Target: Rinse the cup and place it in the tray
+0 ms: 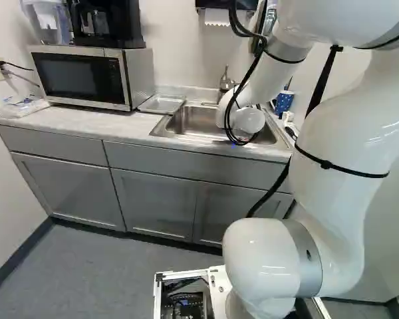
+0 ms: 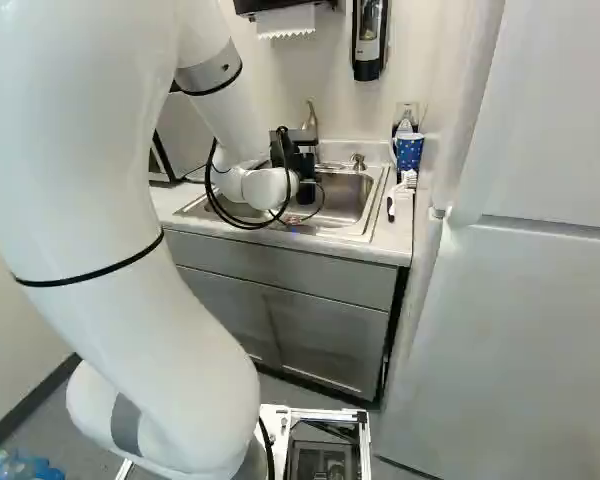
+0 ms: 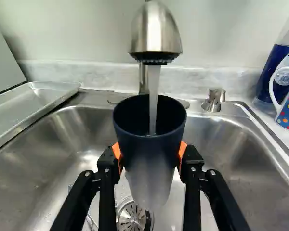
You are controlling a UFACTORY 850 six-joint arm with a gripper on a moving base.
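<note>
In the left base view, the tray [image 1: 162, 104] lies on the bench [image 1: 90, 121], just left of the sink [image 1: 194, 119]. In the right base view, the arm [image 2: 100, 230] reaches over this sink. In the wrist view, the pincer [image 3: 150, 151] holds the cup [image 3: 151, 166], long axis nearly upright, under running water [image 3: 154, 91]; carrying should go leftward.

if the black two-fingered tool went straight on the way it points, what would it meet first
Probably the back of the stainless steel sink, below the silver metal faucet; the dark blue tapered cup the tool grips would touch first, though depth is unclear.
</note>
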